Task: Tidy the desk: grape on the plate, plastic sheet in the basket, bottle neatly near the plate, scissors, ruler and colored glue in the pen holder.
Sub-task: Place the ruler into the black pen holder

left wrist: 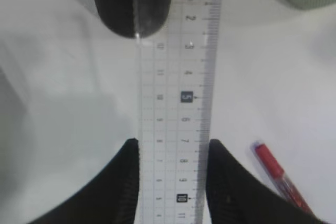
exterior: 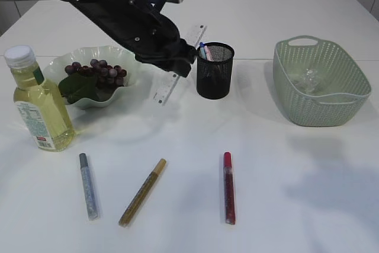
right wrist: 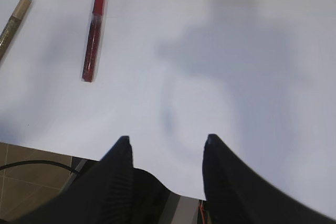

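Observation:
My left gripper (exterior: 180, 57) is shut on the clear ruler (exterior: 164, 90) and holds it tilted in the air, just left of the black mesh pen holder (exterior: 215, 72). In the left wrist view the ruler (left wrist: 178, 93) runs between my fingers (left wrist: 122, 182) towards the pen holder (left wrist: 134, 3). The grapes (exterior: 98, 70) lie on the pale green plate (exterior: 127, 57). The bottle (exterior: 38, 108) stands left of the plate. The plastic sheet (exterior: 308, 79) lies in the green basket (exterior: 323, 114). Silver (exterior: 88, 186), gold (exterior: 142, 192) and red (exterior: 228, 186) glue sticks lie at the front. My right gripper (right wrist: 165, 142) is open and empty above the table.
Blue and pink items (exterior: 204, 50) stand in the pen holder; I cannot tell what they are. The right wrist view shows the red glue (right wrist: 93, 35), the gold glue (right wrist: 13, 22) and the table's front edge (right wrist: 47, 150). The left wrist view shows the red glue (left wrist: 278, 177).

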`<state>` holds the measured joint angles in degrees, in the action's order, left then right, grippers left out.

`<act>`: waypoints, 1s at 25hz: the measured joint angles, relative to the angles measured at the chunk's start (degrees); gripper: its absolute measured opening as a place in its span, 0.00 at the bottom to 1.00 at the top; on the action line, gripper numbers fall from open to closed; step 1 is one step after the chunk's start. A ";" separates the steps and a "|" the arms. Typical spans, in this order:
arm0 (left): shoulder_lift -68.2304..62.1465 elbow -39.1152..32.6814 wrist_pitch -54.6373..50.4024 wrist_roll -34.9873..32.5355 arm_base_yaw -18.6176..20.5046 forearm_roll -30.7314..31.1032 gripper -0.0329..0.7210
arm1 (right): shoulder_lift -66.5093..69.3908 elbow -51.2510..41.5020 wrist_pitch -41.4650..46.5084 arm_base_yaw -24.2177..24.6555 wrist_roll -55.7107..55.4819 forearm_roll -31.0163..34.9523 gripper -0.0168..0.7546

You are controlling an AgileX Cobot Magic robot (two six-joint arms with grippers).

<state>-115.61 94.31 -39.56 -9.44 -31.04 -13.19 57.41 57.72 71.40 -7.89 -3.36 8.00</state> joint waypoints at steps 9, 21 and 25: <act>0.12 0.00 20.06 0.00 0.00 0.00 0.41 | 0.00 0.00 0.00 0.00 0.09 -0.65 0.49; -5.40 0.00 48.48 0.00 -3.28 -0.56 0.41 | 0.00 0.00 0.00 0.00 0.09 -3.94 0.49; -8.60 0.00 57.48 0.00 -4.67 -0.36 0.41 | 0.00 0.00 0.00 0.00 0.09 -4.76 0.49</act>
<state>-124.21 94.31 17.92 -9.44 -35.71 -13.56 57.41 57.72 71.40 -7.89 -3.27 3.24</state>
